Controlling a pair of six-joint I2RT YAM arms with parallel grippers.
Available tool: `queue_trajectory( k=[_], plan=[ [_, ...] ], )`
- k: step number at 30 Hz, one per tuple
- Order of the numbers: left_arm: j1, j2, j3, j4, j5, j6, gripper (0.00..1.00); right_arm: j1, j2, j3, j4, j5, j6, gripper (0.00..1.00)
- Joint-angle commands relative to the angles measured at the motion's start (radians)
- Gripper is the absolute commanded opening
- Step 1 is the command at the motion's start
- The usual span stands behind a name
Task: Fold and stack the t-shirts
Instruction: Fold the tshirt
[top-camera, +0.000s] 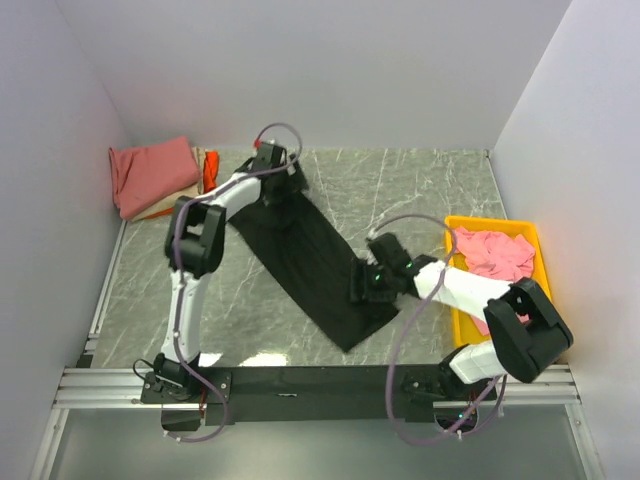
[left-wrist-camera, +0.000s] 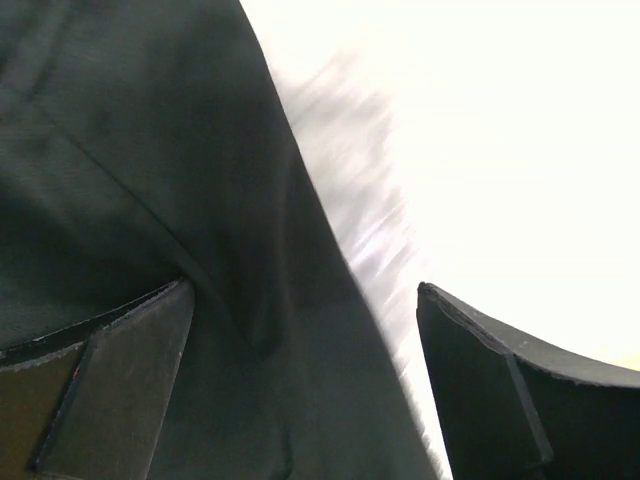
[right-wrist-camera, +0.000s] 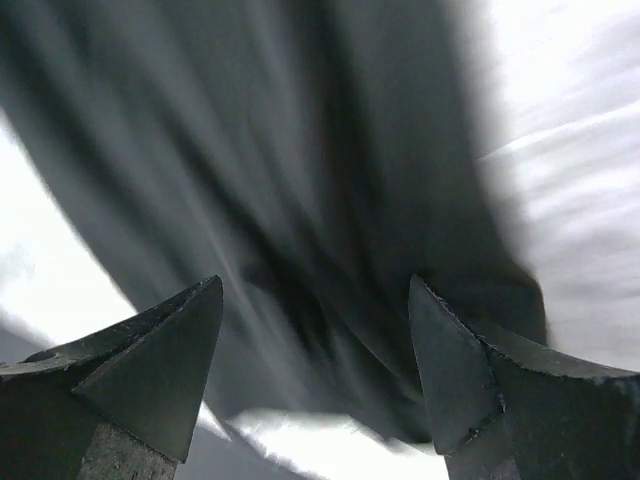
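Two grippers sit on the black t-shirt (top-camera: 305, 262), which lies diagonally mid-table: left gripper (top-camera: 277, 188) at its far end, right gripper (top-camera: 358, 285) at its near right edge. We see both fingers spread (wrist views blurry). The dusty-red t-shirt (top-camera: 152, 172) lies folded far left.

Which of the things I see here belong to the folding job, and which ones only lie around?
Belong to the job:
black shirt
red shirt
beige shirt
orange shirt
pink shirt

Only lying about:
yellow bin, which holds the pink shirt
table
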Motion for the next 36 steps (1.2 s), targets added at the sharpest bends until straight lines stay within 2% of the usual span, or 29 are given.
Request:
queue_trajectory(
  k=[1, 2, 3, 6, 10, 16, 20, 23, 27, 29, 30, 32, 36],
  plan=[
    [-0.011, 0.192, 0.248, 0.006, 0.148, 0.145, 0.99, 0.124, -0.042, -0.071, -0.045, -0.119, 0.061, 0.81],
    [-0.012, 0.241, 0.324, -0.012, 0.167, 0.141, 0.99, 0.188, -0.042, -0.072, -0.039, -0.136, 0.066, 0.81],
    [-0.012, 0.337, 0.481, -0.071, 0.187, 0.144, 0.99, 0.213, -0.041, -0.071, -0.033, -0.147, 0.078, 0.81],
    [-0.008, 0.442, 0.644, -0.090, 0.204, 0.144, 0.99, 0.335, -0.034, -0.053, -0.045, -0.156, 0.066, 0.82],
    [0.008, 0.379, 0.508, 0.154, 0.247, 0.109, 0.99, 0.433, -0.056, 0.004, -0.126, -0.117, 0.032, 0.82],
    [0.009, 0.365, 0.596, 0.203, 0.305, 0.115, 0.99, 0.450, -0.174, 0.076, -0.203, -0.051, -0.002, 0.82],
    [0.009, 0.290, 0.610, 0.160, 0.357, 0.107, 0.99, 0.421, -0.222, 0.156, -0.296, 0.106, -0.003, 0.84],
    [0.005, 0.063, 0.465, 0.137, 0.344, 0.122, 0.99, 0.305, -0.223, 0.188, -0.343, 0.147, -0.006, 0.85],
    [-0.037, -0.235, 0.097, 0.037, 0.172, 0.141, 0.99, 0.148, -0.220, 0.165, -0.314, 0.106, -0.035, 0.84],
    [-0.093, -0.411, -0.055, 0.013, 0.042, 0.095, 0.99, 0.113, -0.187, 0.164, -0.306, 0.098, -0.046, 0.84],
    [-0.118, -0.467, -0.216, 0.008, 0.010, 0.075, 0.99, 0.102, -0.171, 0.167, -0.309, 0.101, -0.046, 0.84],
    [-0.195, -0.612, -0.433, -0.010, -0.073, -0.006, 0.99, 0.077, -0.127, 0.161, -0.306, 0.095, -0.046, 0.83],
    [-0.302, -0.789, -0.687, -0.090, -0.100, -0.097, 0.99, 0.051, -0.093, 0.129, -0.262, -0.004, -0.058, 0.80]
  ],
)
